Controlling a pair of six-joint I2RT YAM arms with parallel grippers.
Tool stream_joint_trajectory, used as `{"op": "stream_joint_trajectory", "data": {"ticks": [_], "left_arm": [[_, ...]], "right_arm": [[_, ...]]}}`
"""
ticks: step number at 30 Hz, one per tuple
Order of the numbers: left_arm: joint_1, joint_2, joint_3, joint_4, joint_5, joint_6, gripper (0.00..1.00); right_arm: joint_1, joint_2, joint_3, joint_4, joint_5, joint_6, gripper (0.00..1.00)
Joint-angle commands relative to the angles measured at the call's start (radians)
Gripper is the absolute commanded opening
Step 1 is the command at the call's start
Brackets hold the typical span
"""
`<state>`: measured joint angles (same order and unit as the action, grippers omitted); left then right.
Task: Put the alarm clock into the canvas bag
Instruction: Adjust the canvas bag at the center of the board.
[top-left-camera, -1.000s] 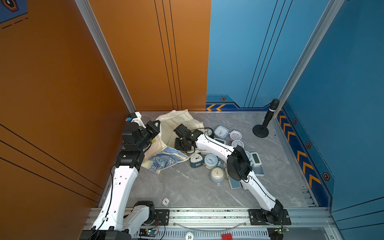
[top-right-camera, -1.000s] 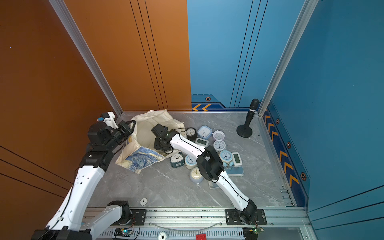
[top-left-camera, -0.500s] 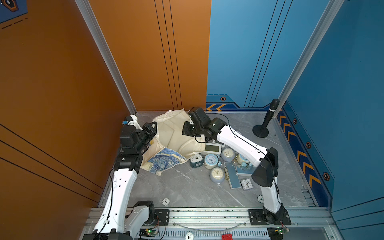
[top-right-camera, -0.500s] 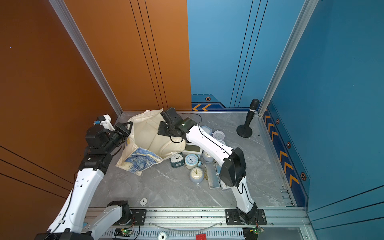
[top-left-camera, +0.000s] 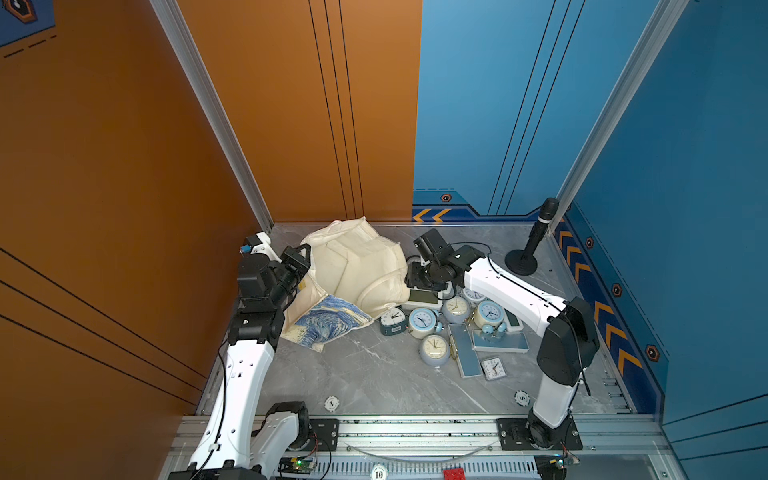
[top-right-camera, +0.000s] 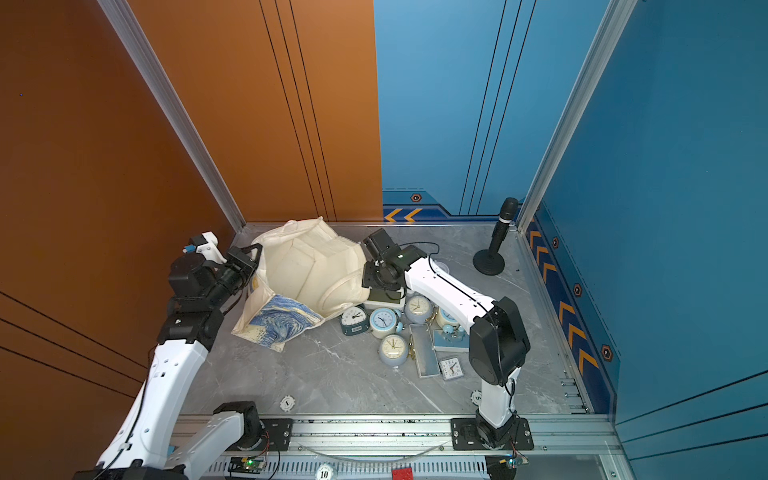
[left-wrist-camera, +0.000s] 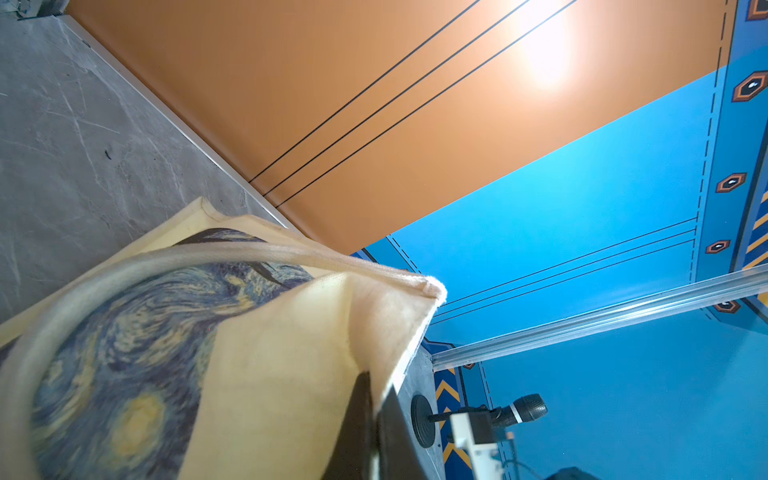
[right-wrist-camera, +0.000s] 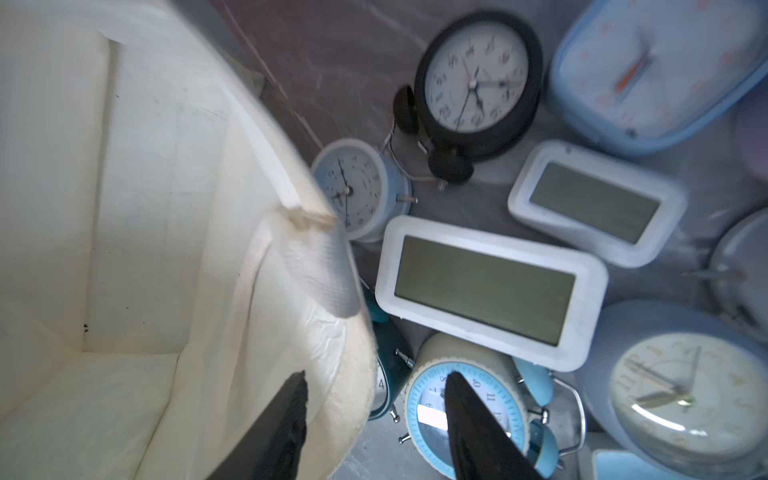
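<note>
The canvas bag (top-left-camera: 357, 266) is held up by its edge in the left gripper (left-wrist-camera: 376, 401), whose fingers are pinched tight on the cream cloth. The right gripper (right-wrist-camera: 374, 382) is seen with its fingers set apart and nothing gripped. The bag's rim runs between them, and beyond one finger lies the bag's hollow, where no clock is shown. Beyond the other finger, clocks are spread on the table (top-left-camera: 374, 374): the blue twin-bell alarm clock (right-wrist-camera: 424, 399) lies directly under that fingertip, and a white digital clock (right-wrist-camera: 490, 286) lies just ahead of it. The step in hand is judged to be taking hold of the bag's rim. The fingers should first be kept astride the rim, so that the mouth can be held open. The rim should then be pinched and the mouth drawn open.
</note>
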<state>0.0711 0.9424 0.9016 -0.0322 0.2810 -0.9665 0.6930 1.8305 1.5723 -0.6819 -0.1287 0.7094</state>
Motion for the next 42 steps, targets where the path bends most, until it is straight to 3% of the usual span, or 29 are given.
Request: {"op": "stream_joint_trajectory", "data": {"ticks": [1,4,11,12,18,22,26,27,30,32,38,42], "left_arm": [[0.006,-0.022,-0.006,0.064,0.004,-0.028,0.0],[0.007,-0.026,-0.007,0.062,0.006,-0.033,0.0],[0.021,-0.039,0.009,0.031,0.03,-0.018,0.0],[0.023,-0.041,0.022,-0.005,0.039,0.01,0.0],[0.029,-0.075,0.122,-0.369,0.001,0.277,0.0],[0.034,-0.1,0.201,-0.557,-0.042,0.418,0.08],[0.043,-0.124,0.217,-0.659,-0.058,0.485,0.17],[0.047,-0.132,0.224,-0.681,-0.068,0.499,0.23],[0.056,-0.136,0.279,-0.734,-0.093,0.542,0.52],[0.055,-0.122,0.335,-0.769,-0.1,0.566,0.6],[0.017,-0.027,0.498,-0.807,0.036,0.539,0.5],[-0.153,0.048,0.581,-0.808,-0.01,0.53,0.46]], "right_arm": [[0.015,-0.035,-0.066,0.159,-0.169,0.049,0.63],[0.014,-0.021,-0.086,0.189,-0.195,0.083,0.58],[0.015,-0.065,-0.048,0.212,-0.172,0.09,0.03],[0.014,-0.073,-0.024,0.192,-0.166,0.076,0.0],[0.02,-0.112,0.099,0.068,-0.153,-0.01,0.0],[0.025,-0.129,0.161,0.022,-0.156,-0.049,0.0],[0.022,-0.113,0.193,-0.004,-0.178,-0.085,0.0],[0.02,-0.103,0.205,-0.016,-0.186,-0.098,0.0],[0.016,-0.072,0.218,-0.034,-0.214,-0.118,0.0],[0.016,-0.051,0.254,-0.045,-0.231,-0.127,0.0],[0.026,-0.036,0.262,-0.054,-0.241,-0.138,0.0],[0.034,-0.036,0.278,-0.054,-0.236,-0.142,0.0]]}}
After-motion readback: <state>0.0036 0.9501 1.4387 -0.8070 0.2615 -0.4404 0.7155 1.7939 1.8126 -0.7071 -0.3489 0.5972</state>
